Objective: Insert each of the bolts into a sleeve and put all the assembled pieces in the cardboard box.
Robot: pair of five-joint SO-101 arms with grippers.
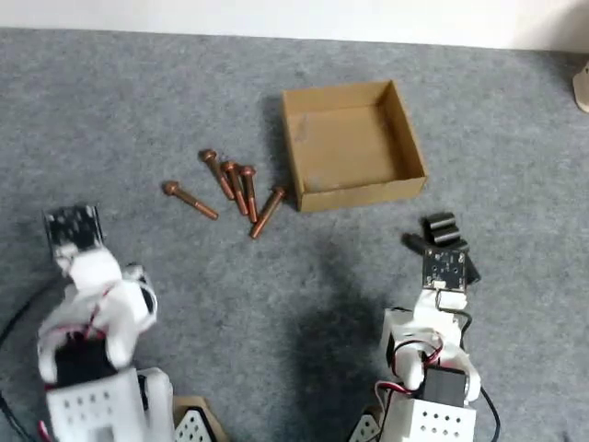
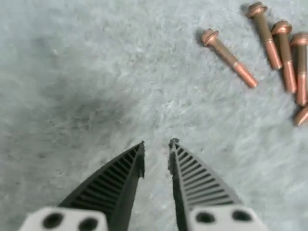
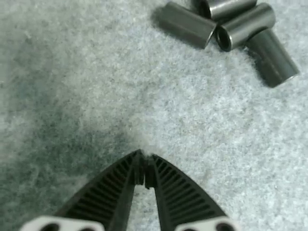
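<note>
Near the counter's front edge, left hand [image 2: 157,143] slightly parted, right hand [image 3: 144,156] clenched empty, copper bolts [image 1: 236,191], sleeves [image 3: 245,25], cardboard box [image 1: 359,193] beyond

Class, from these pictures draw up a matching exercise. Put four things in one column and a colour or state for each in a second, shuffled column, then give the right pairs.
1 bolts
2 sleeves
3 cardboard box
4 right gripper

A shut
B copper-coloured
C brown
D dark grey

Pairs: 1-B, 2-D, 3-C, 4-A
</note>
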